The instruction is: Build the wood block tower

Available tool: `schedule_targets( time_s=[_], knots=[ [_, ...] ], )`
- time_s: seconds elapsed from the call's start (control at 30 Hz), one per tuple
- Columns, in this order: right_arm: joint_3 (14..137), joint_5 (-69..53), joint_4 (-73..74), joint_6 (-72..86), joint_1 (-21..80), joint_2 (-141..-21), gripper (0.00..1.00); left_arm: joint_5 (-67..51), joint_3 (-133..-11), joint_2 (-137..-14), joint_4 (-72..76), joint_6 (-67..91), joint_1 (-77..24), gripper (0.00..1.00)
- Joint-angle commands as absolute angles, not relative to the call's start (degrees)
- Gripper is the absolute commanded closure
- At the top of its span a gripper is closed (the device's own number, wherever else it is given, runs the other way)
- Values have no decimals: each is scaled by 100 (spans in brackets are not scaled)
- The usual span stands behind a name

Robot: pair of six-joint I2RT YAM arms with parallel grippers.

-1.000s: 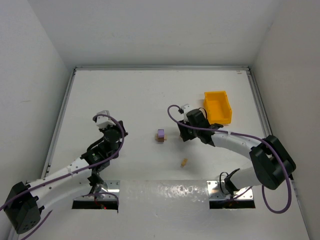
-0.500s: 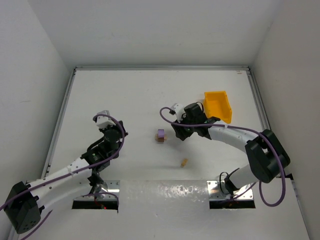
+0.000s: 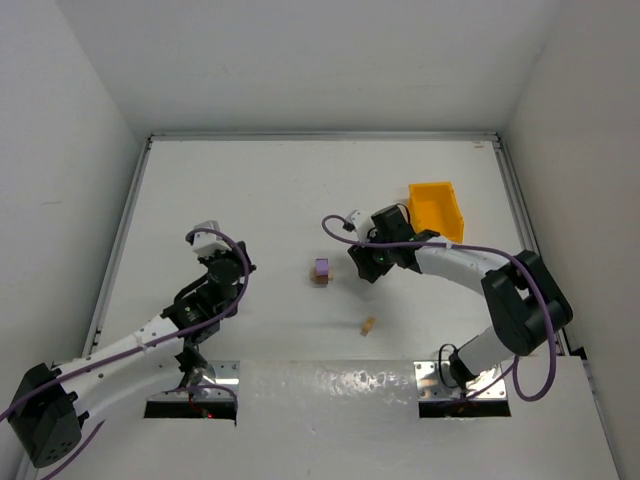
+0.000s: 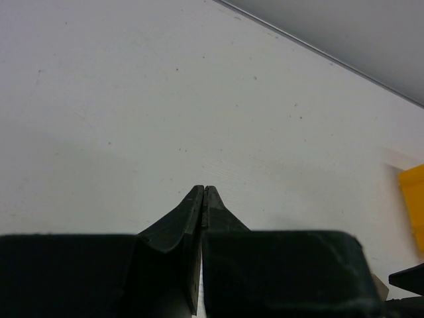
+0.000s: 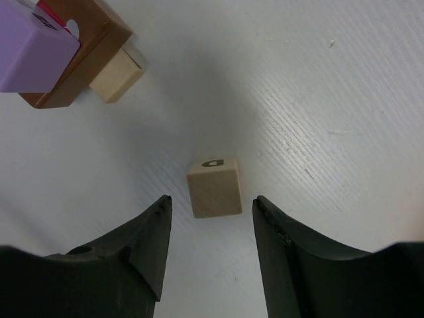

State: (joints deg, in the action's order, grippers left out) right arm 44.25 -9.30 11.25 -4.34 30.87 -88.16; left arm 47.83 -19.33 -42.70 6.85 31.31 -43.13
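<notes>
While the spread right pincer (image 5: 211,201) faces the pale tan wooden cube (image 5: 214,187) ahead, picking it up likely needs advancing, then closing.

My bench (image 3: 250,190): plain matte white, thin metal trim (image 3: 122,235) along L, far & R edges. White walls (image 3: 300,60) box it in on 3 sides. Shiny strip (image 3: 330,381) at near edge. Light soft, even.
</notes>
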Motion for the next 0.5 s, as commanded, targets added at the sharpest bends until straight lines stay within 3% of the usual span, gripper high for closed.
schedule_targets(
  time_s=[0.0,0.33,0.47],
  knots=[
    [4676,-1177,1081,-484,3085,-8903,49,4860,-2057,-4236,844,3067,-4368,100],
    [4720,-1327,967,-439,3085,-9000,57,4852,-2065,-4298,853,3067,-4368,100],
    [4807,-1170,1081,-448,3085,-9114,55,4869,-2065,-4315,853,3076,-4368,100]
  ],
)
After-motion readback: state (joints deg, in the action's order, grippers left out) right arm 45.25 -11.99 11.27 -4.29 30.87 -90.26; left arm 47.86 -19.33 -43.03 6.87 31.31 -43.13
